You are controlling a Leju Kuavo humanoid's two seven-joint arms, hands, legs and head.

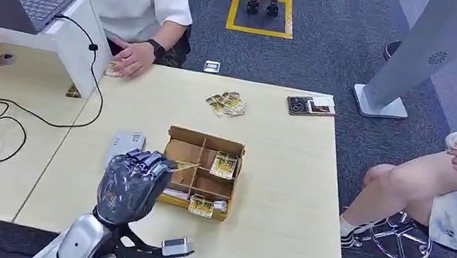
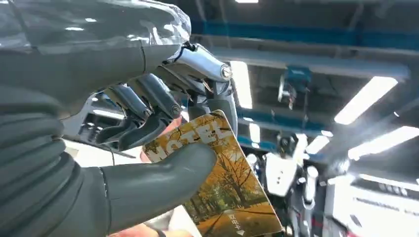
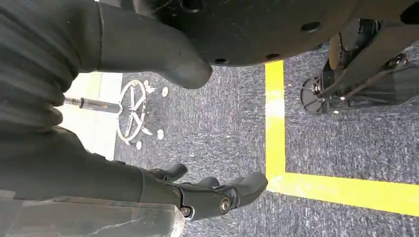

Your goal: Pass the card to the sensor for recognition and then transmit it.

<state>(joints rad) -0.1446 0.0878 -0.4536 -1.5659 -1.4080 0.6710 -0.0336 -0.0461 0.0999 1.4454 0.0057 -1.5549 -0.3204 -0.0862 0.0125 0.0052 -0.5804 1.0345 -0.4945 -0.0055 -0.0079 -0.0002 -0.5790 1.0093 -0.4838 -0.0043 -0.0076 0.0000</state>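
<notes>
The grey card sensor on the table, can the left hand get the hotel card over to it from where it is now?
Probably yes. The left hand holds the hotel card above the table, the grey sensor lies just beyond it, and nothing stands between them.

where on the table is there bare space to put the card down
Bare table lies right of the cardboard box, out to the edge, and between the box and the loose cards behind it. It is crowded left of the box: the left hand with its card, the grey reader, cables.

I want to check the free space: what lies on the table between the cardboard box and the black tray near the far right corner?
Head view: between the cardboard box and the black tray the table is bare.
</notes>
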